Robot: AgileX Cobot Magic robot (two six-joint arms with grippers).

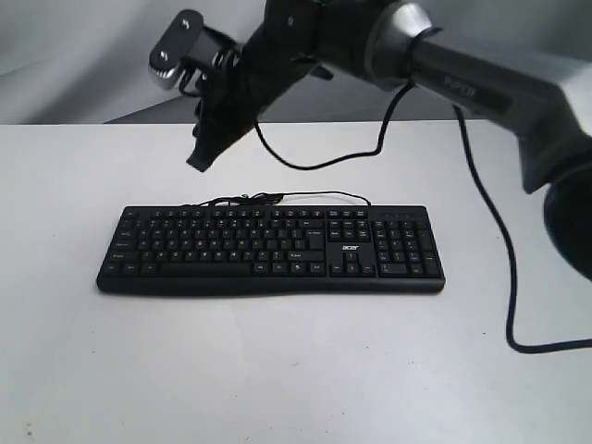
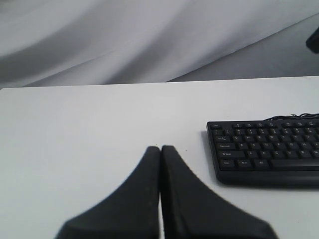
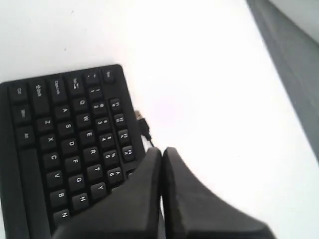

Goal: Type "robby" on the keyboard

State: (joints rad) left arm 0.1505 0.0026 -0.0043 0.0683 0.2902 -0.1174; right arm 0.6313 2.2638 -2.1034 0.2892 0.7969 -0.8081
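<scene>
The right gripper (image 3: pixel 161 152), held above the rear edge of the keyboard (image 1: pixel 268 250), and the left gripper (image 2: pixel 160 149), held beside its Esc end, are both seen fully closed.

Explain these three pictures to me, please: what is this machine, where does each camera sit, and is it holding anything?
This is a robot with two arms, each ending in a pair of black fingers for grasping. The wide picture comes from a camera off the arms: the right arm reaches in from the right, and the right fingers hang in the air over the far side of the keyboard. The other two pictures come from cameras on the wrists, looking along the fingers. One shows the left fingers, pressed together over the white table, with the keyboard off to one side. The other shows the right fingers, also pressed together, with letter keys below. On the table lie the black keyboard and its thin cable. Neither pair holds anything.
</scene>
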